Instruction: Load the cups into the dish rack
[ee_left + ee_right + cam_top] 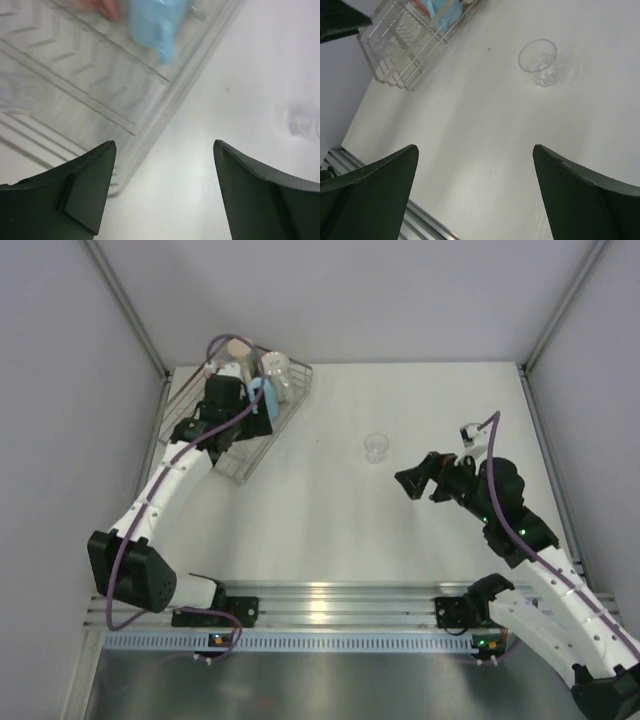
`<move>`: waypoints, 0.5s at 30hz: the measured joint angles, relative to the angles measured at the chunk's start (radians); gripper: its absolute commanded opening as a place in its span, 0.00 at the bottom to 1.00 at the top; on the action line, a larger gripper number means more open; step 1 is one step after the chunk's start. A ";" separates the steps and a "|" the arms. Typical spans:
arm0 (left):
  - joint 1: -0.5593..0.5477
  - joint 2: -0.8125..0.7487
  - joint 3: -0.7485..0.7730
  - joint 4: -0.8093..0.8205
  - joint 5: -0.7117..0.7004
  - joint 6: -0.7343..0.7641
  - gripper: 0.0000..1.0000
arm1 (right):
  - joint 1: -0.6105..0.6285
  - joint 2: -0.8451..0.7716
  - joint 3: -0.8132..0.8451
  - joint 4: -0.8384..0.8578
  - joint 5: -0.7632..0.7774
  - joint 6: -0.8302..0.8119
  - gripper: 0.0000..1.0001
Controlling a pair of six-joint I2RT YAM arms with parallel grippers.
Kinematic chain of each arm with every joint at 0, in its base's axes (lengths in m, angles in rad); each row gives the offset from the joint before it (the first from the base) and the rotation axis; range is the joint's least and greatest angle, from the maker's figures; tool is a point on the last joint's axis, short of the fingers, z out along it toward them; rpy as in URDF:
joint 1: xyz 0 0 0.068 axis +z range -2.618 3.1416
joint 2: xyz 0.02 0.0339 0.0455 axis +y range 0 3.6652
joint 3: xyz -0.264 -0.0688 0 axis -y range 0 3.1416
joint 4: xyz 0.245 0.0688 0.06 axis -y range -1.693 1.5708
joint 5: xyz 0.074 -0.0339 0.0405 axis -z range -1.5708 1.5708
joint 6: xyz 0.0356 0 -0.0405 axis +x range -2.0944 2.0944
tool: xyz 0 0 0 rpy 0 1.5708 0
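Glass cup [376, 447] alone at centre right, well apart from rack [252, 452] at upper left; probably light, slick, breakable; best pinched across rim; right gripper [410, 482] and left gripper [165, 145] spread wide, empty.

Bright, even light, soft shadows — left wrist view blurred

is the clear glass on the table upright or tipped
Upright. The glass stands on its base on the table, open rim up, apart from the rack.
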 measured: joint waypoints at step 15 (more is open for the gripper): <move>-0.294 -0.451 -0.525 0.211 0.438 -0.153 0.86 | 0.000 0.576 0.263 0.007 0.118 -0.168 0.64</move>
